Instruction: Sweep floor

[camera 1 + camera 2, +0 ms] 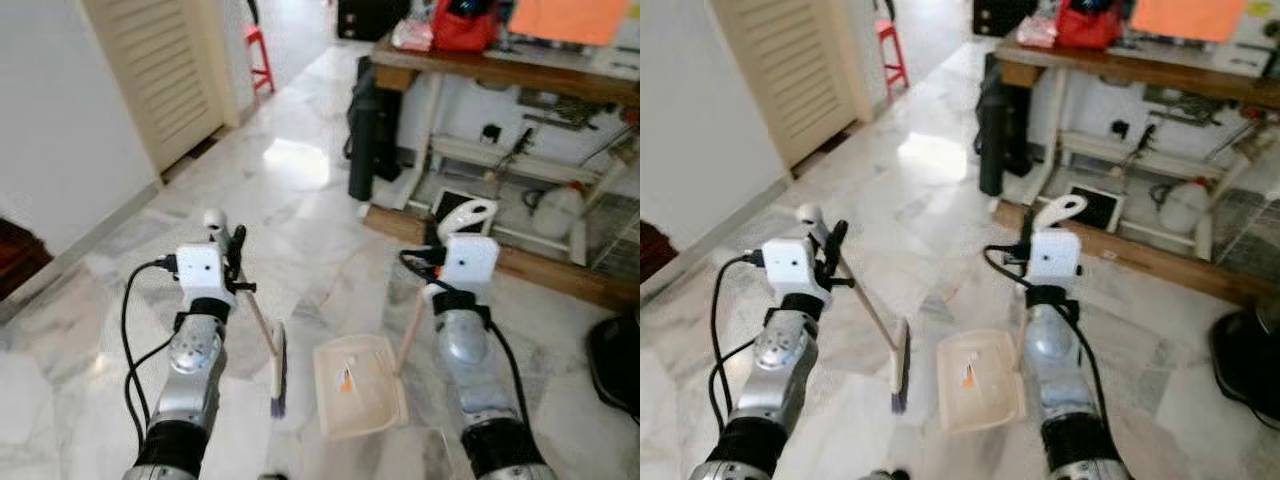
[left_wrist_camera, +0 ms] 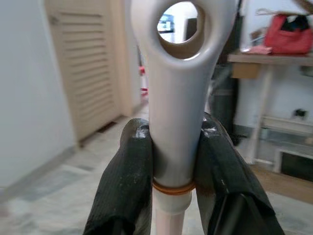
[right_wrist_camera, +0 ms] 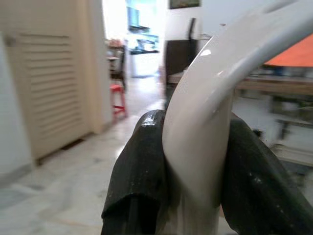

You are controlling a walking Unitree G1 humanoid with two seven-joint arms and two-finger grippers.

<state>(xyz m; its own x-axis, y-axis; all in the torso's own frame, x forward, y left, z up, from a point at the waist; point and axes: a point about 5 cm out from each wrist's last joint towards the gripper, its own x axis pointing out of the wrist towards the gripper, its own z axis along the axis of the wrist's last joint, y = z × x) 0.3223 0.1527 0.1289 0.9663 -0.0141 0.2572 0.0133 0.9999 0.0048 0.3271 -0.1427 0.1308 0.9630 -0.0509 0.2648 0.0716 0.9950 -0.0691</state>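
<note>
We hold a tool in each arm so the sweeping can go on without putting anything down. Our left pincer (image 2: 173, 176) is clamped on the white grip of the broom (image 1: 262, 330), just under the hanging hole at its end; its two black fingers (image 2: 124, 181) squeeze the handle from either side. Gripped that high, the pink stick slants down and to the right, so the broom head (image 1: 279, 375) reaches the marble floor (image 1: 300, 220) in front of us, standing almost on edge beside the dustpan (image 1: 358, 388).

Our right pincer (image 3: 193, 161) is closed around the curved white handle of the dustpan in the same way, letting the pan hang low on its pink stem. The cream pan lies flat on the floor between our two arms, its left side facing the brush, which we judge is the point of the arrangement: the broom can push dirt to the right into it. A small orange scrap (image 1: 345, 380) already lies inside the pan, along with some pale bits we cannot identify.

Far right stands a wooden tabletop (image 1: 500, 68) carrying a red bag (image 1: 465, 22); a louvred door (image 1: 160, 70) is far left.
</note>
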